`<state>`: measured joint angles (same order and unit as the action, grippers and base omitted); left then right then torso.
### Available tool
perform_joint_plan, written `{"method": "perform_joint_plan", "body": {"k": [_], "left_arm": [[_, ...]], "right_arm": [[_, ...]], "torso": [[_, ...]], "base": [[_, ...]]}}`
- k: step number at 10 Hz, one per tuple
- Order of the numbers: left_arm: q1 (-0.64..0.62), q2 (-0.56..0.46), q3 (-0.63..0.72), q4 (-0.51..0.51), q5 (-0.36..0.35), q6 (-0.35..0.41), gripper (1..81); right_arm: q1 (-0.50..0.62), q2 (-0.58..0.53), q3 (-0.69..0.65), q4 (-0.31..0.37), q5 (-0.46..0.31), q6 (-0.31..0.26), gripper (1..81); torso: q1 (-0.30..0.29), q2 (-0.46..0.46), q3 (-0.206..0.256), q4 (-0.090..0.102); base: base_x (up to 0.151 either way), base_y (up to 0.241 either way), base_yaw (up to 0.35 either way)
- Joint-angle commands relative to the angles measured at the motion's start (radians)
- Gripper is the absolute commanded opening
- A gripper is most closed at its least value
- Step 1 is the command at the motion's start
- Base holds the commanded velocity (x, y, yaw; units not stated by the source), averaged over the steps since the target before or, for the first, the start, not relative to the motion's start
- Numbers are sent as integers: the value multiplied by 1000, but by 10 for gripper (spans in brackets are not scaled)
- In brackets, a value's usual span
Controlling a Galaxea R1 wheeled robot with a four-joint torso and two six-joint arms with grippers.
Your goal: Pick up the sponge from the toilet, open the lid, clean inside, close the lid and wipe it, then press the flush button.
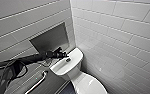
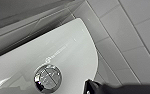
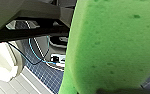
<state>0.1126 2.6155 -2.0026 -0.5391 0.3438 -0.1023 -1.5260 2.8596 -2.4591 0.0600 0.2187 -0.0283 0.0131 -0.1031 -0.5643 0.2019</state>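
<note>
1. Centre of the head view: the left gripper (image 1: 61, 54) hovers over the tank of the toilet (image 1: 77, 75). The chrome flush button (image 1: 68, 59) lies just below and right of it.
2. The left arm is the nearer; whether its gripper is released or clenched cannot be told.
3. The right gripper appears clenched on the sponge (image 3: 111, 45), above the floor.

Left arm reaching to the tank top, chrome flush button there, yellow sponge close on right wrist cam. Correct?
Not quite: the sponge is bright green, not yellow; the right wrist view shows it. The rest holds: the left pincer reaches to the tank top, where the chrome flush button sits.
</note>
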Motion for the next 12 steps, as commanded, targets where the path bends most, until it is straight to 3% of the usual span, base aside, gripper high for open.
{"method": "perform_joint_plan", "body": {"k": [1, 3, 5, 9, 11, 12], "left_arm": [[-139, -250, 324, -1, 32, 12, 10], [-51, -339, 465, 17, 50, 22, 10], [89, -391, 556, 134, 43, 21, 10], [388, -408, 570, 316, 26, 27, 10], [543, -387, 547, 418, -45, 27, 10], [612, -362, 504, 448, -46, 27, 10]], "right_arm": [[-12, -6, 10, 0, -71, 1, 10], [-4, -9, 10, 1, -71, 1, 10], [8, -9, 8, 3, -71, -1, 10], [19, -6, -4, 6, -71, 1, 10], [25, -3, -4, 4, -71, 1, 10], [28, -3, -4, 4, -71, -1, 10]], "torso": [[0, 0, 0, 0], [0, 0, 0, 0], [0, 0, 0, 0], [0, 0, 0, 0], [0, 0, 0, 0], [0, 0, 0, 0]], "base": [[0, 0, 0], [0, 0, 0], [0, 0, 0], [0, 0, 0], [0, 0, 0], [0, 0, 0]]}}
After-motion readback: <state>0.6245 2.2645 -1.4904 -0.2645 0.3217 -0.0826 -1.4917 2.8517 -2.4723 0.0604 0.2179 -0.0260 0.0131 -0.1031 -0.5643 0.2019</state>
